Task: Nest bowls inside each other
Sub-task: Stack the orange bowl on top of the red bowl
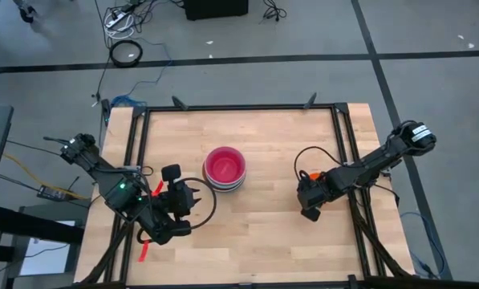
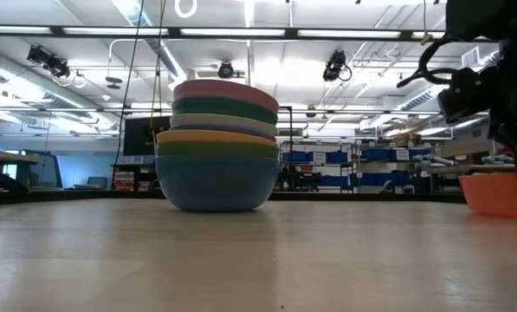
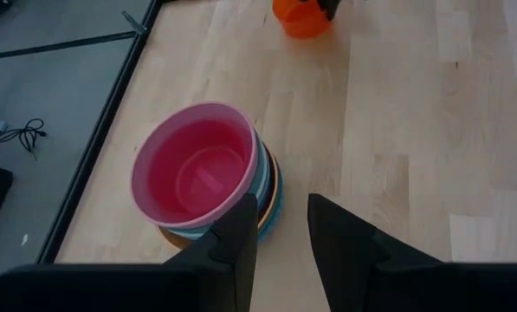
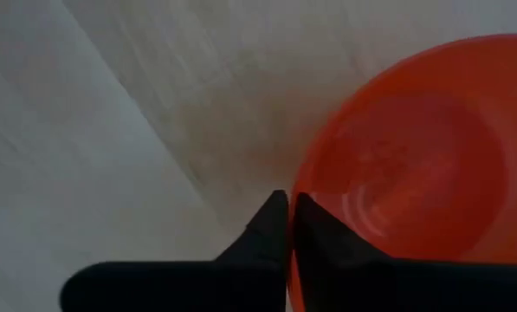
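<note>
**Right hand pinched on the last bowl's rim; stack waits mid-desk**

I see the stack of nested bowls (image 1: pixel 225 168) standing near the middle of the desk (image 1: pixel 255 233), a pink bowl (image 3: pixel 197 173) topmost and open side up. In the low view the layers read, top down: pink, green, pale, orange, green, blue. Each one sits inside the next, so the stack is upright and compact, and the pink bowl's cavity is free to take one more.

The one bowl left out is the small orange-red bowl (image 4: pixel 414 156), upright on the desk toward the right edge, well apart from the stack. My right hand (image 4: pixel 288 221) is down on it. The fingers are together on the near rim, one inside the wall and one outside as far as the right wrist view shows. I judge a rim pinch is chosen because the bowl is too wide to span. Whether the bowl is off the desk I cannot tell.

My left hand (image 3: pixel 280 230) waits just front-left of the stack, fingers apart and holding nothing, aimed at it. I read it as parked there to keep the path clear.

Judgement: the task is nearly done. The next move calls for carrying the small bowl across and lowering it level into the pink one. A one-sided grip could let it tilt.
</note>
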